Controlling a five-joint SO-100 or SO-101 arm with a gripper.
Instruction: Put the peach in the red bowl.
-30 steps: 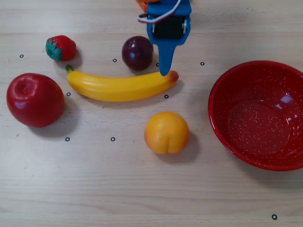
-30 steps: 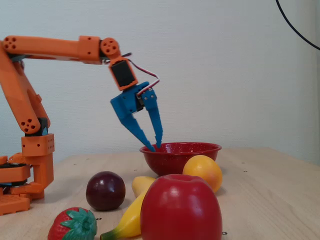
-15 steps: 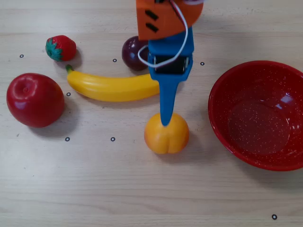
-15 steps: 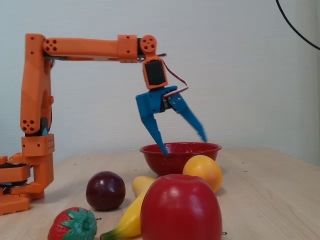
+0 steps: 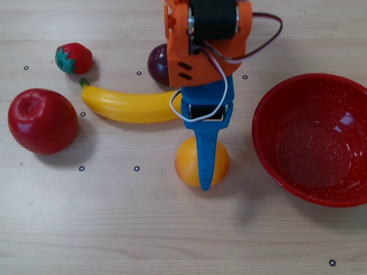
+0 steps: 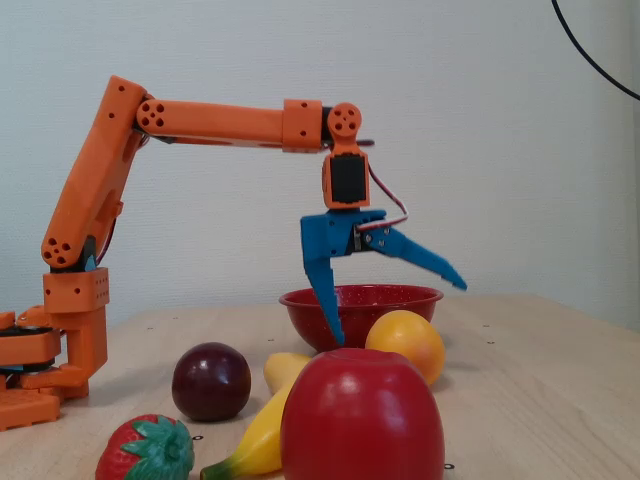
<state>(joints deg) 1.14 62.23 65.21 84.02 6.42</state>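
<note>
The peach [image 5: 186, 163] is a smooth orange-yellow ball on the wooden table, just left of the red bowl [image 5: 264, 143] in the overhead view. In the fixed view the peach [image 6: 405, 340] sits in front of the red bowl [image 6: 400, 297]. My blue gripper [image 5: 203, 154] is open wide over the peach. In the fixed view the gripper [image 6: 395, 310] has one finger [image 6: 330, 300] pointing down beside the peach on the arm's side. The other finger [image 6: 430, 262] is splayed out above it. Neither finger clearly touches the peach. The bowl is empty.
A dark purple plum [image 5: 157, 64], a yellow banana [image 5: 129, 106], a strawberry [image 5: 73, 58] and a big red apple [image 5: 43, 120] lie left of the gripper in the overhead view. The orange arm base [image 6: 60, 340] stands at the fixed view's left.
</note>
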